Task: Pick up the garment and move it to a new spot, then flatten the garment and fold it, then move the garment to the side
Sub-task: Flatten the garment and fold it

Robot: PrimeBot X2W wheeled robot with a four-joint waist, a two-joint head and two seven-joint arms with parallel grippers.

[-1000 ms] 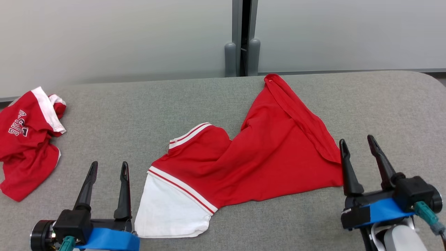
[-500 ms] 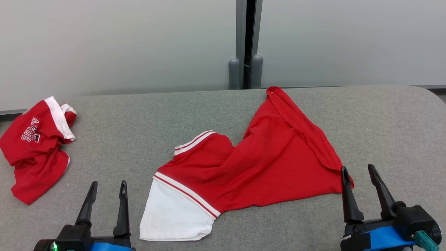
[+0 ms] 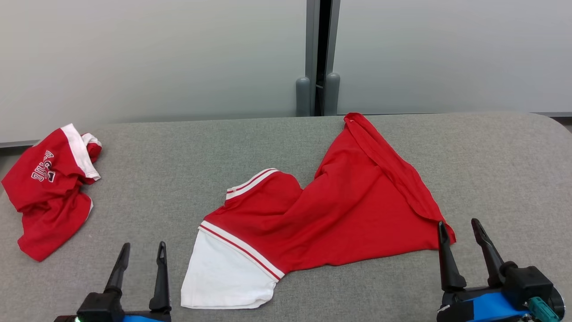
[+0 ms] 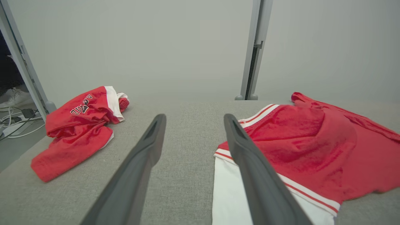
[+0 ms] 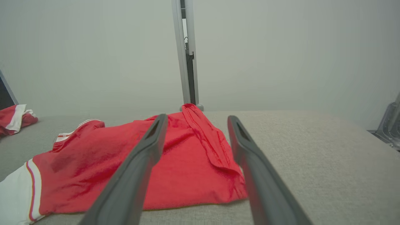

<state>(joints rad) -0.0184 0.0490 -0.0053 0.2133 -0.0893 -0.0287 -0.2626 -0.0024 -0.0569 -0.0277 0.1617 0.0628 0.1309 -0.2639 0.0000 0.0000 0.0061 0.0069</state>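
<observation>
**Head view.** A grey upholstered table [image 3: 178,143] spans the lower two-thirds of the frame, backed by pale frosted panels [image 3: 134,53] across the top. A red T-shirt [image 3: 348,205], partly spread and creased, lies from centre to centre right. Its white sleeve [image 3: 223,277], edged with red-and-white stripes, points to lower centre. A crumpled red shirt [image 3: 49,201] with white lettering sits at the left edge, well apart. The left gripper [image 3: 144,244], lower left, has its fingers apart and empty, near the sleeve. The right gripper [image 3: 458,222], lower right, has its fingers apart and empty. Its inner finger overlaps the T-shirt's lower right corner; contact cannot be told. A dark post [image 3: 322,44] divides the panels, upper centre.
</observation>
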